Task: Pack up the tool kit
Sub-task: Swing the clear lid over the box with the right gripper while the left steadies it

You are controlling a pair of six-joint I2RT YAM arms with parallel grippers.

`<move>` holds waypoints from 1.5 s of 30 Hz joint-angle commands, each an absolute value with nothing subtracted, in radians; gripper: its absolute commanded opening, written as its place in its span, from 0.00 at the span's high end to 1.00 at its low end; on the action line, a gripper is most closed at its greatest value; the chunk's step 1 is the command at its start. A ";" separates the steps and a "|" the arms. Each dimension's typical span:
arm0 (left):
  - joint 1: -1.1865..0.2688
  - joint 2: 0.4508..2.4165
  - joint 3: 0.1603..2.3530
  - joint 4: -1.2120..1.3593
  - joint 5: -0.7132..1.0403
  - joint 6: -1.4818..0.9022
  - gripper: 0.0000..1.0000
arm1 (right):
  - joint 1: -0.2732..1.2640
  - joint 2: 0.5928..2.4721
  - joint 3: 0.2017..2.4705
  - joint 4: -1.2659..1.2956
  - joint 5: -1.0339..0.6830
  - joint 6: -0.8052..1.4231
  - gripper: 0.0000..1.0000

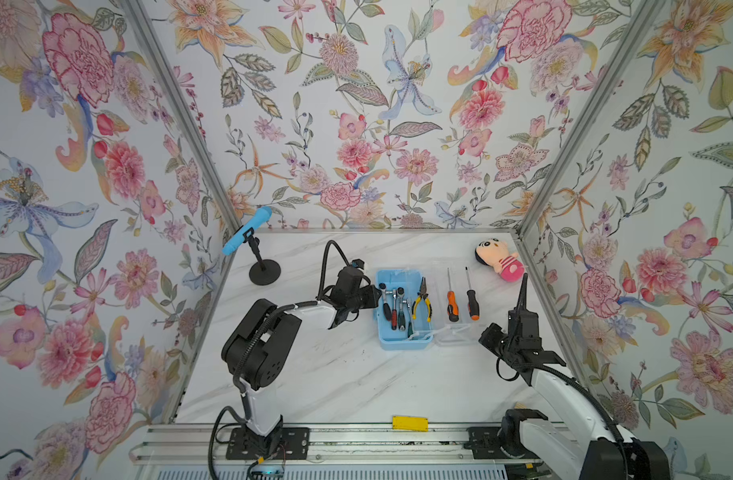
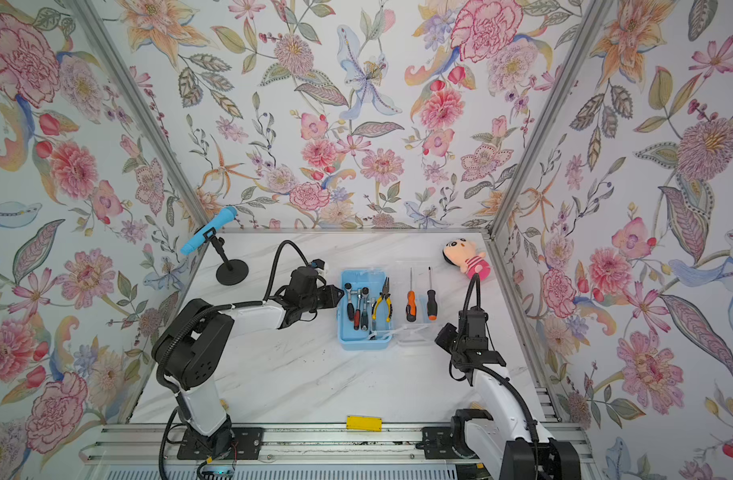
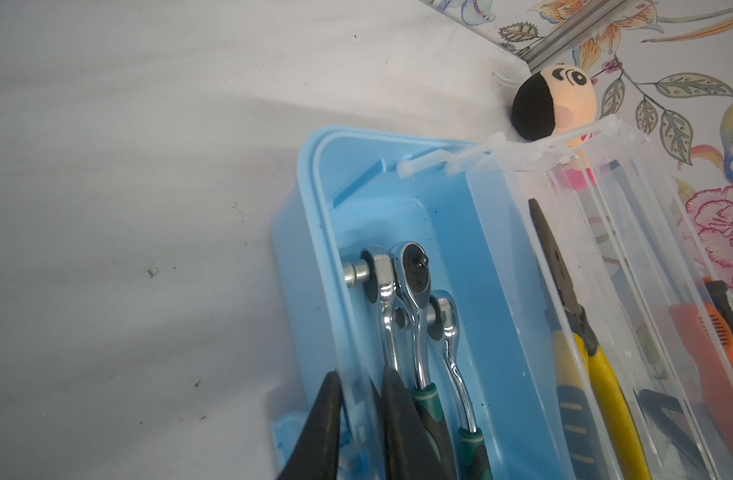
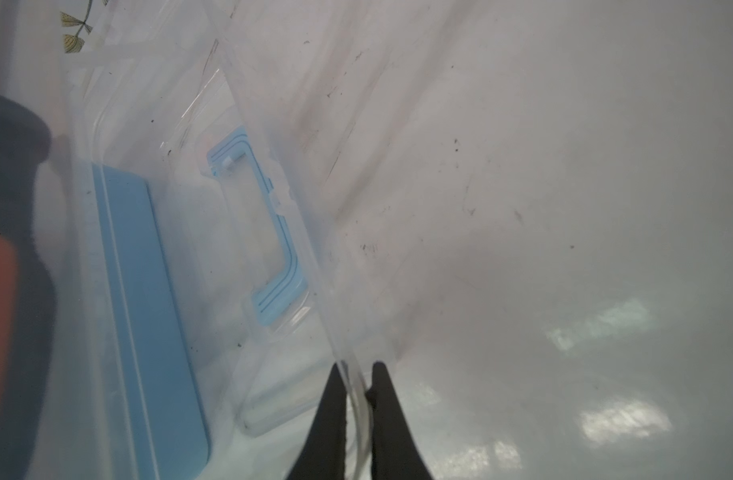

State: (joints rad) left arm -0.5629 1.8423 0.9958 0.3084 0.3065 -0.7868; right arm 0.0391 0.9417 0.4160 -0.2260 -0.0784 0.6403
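The light-blue tool kit box (image 1: 404,336) stands open mid-table. Several ratchets (image 1: 394,303) and the yellow-handled pliers (image 1: 421,301) lie inside it. Its clear lid (image 1: 460,332) is folded out to the right, with two orange-black screwdrivers (image 1: 452,303) lying in it. My left gripper (image 1: 375,297) is at the box's left wall. In the left wrist view it (image 3: 358,374) is shut on that wall, one finger outside and one inside beside the ratchets (image 3: 414,291). My right gripper (image 1: 484,332) is shut on the lid's near right edge (image 4: 358,370). The blue C-shaped handle (image 4: 281,232) shows through the lid.
A blue toy microphone (image 1: 248,230) on a black stand is at the back left. A pink plush doll (image 1: 500,259) lies at the back right, just beyond the lid. A yellow block (image 1: 409,423) sits at the front edge. Flowered walls close in three sides.
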 commanded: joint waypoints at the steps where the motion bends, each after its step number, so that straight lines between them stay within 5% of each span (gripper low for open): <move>1: -0.585 1.861 1.025 0.335 0.338 -0.741 0.82 | 0.105 0.869 0.510 -0.265 -0.032 0.632 1.00; 23: -0.629 1.856 1.014 0.389 0.343 -0.778 0.82 | 0.809 1.021 0.866 -0.450 0.461 0.595 1.00; 45: -0.601 1.764 0.972 0.409 0.303 -0.796 0.71 | 1.029 1.291 1.095 -0.550 0.501 0.562 1.00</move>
State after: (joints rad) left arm -0.5873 1.8183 0.9810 0.3351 0.2516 -0.8146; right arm 1.0138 1.2694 1.0676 -0.5034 0.5365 0.5568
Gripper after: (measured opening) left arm 0.292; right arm 0.077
